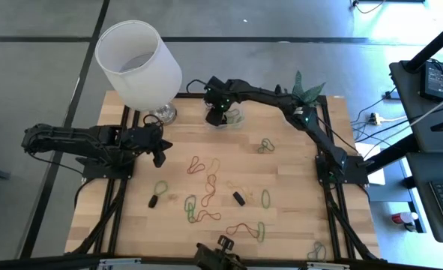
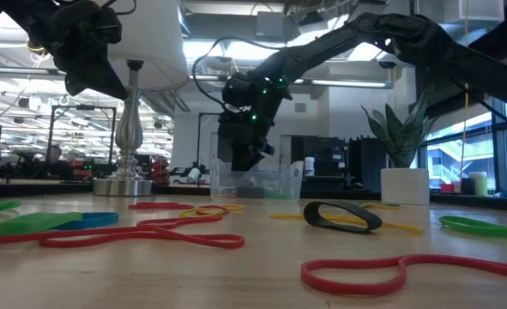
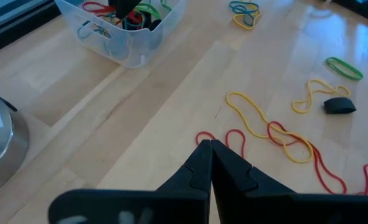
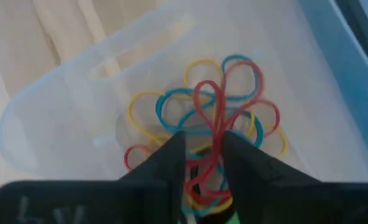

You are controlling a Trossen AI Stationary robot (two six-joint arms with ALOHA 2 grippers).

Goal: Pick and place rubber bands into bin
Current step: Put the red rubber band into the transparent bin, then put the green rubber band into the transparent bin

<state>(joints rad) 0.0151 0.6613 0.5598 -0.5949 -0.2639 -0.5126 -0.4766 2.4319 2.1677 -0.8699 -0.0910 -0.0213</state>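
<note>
Right gripper [image 4: 203, 163]: fingers parting over the small clear plastic bin [image 4: 59, 106], releasing a red rubber band [image 4: 212, 118]; risk, band clinging and lifting out. Left gripper [image 3: 210, 163]: fingers pressed together, waiting above the tabletop [image 3: 140, 118].

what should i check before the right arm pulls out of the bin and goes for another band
1. Right gripper over the bin: ok, fingers reach down inside its clear walls.
2. Jaws parted: ok, a gap shows between the fingers.
3. Red band clear of the fingers: not ok, it runs through the gap and may lift out with the gripper.
4. Bands already in the bin: ok, a coloured pile lies inside.
5. Bands left on the table: ok, many lie loose mid-table.
6. Left gripper out of the way: ok, shut, empty, above the table near the lamp base.
</note>
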